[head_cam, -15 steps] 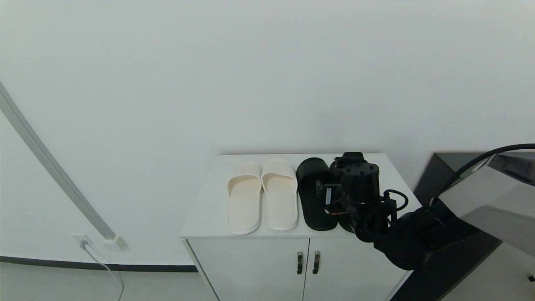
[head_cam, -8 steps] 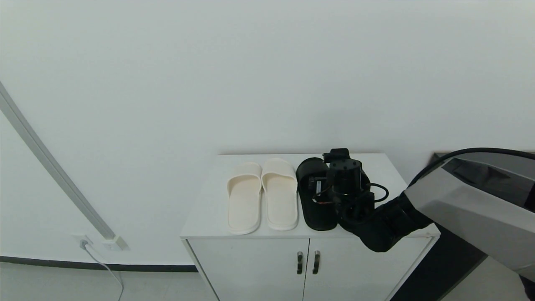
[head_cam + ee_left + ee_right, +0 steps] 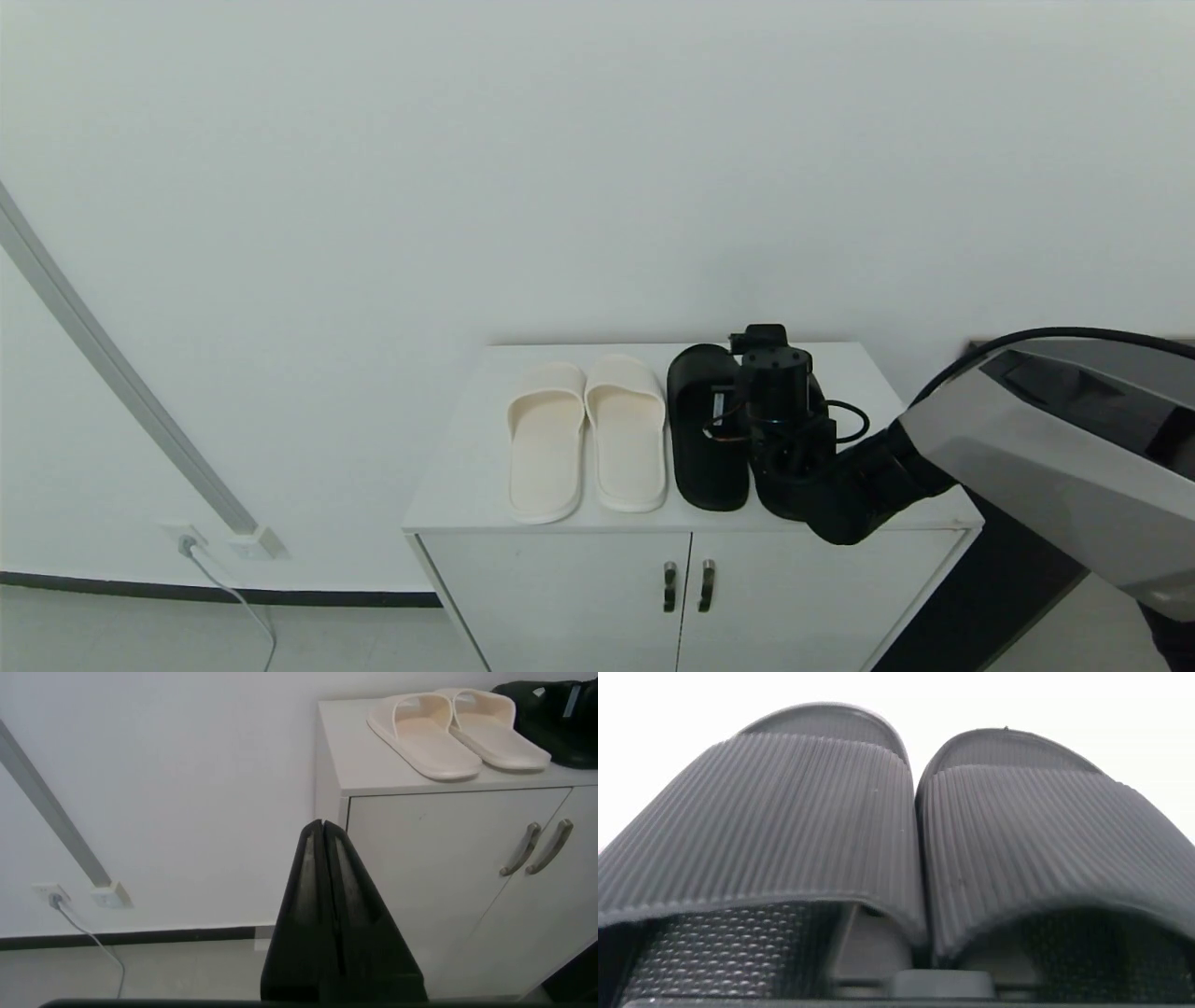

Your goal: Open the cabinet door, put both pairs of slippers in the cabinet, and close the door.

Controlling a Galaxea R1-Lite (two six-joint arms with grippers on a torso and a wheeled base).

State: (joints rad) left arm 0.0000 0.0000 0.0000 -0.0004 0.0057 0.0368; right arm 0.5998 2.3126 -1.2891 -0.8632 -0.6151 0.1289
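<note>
Head camera: cream foam slippers [image 3: 583, 439] and black ribbed rubber slippers [image 3: 707, 448] atop the closed white two-door cabinet [image 3: 462, 476], right gripper [image 3: 747, 397] over the black pair, grip impossible to tell. Left wrist: left gripper [image 3: 323, 859] clamped together, empty, facing the cabinet. Right wrist: the black pair's straps touching.

- This is a plain indoor room, furnished like the entry corner of a home. Whether it is a lived-in hallway or a mock-up set cannot be told.
- A low white cabinet [image 3: 551, 597] stands against the wall [image 3: 467, 168]. Its two doors [image 3: 784, 597] are shut, and a pair of metal handles [image 3: 669, 586] sit side by side where they meet.
- House footwear lies in a row on the cabinet top: cream slippers [image 3: 621, 439] beside black slippers [image 3: 709, 439].
- The plain white wall is crossed by a grey cable duct [image 3: 121, 371]. It slants down to a socket [image 3: 184, 539] with a white cord [image 3: 245, 607] plugged in.
- A dark skirting strip [image 3: 280, 594] runs along the wall's foot above a pale floor [image 3: 112, 635].
</note>
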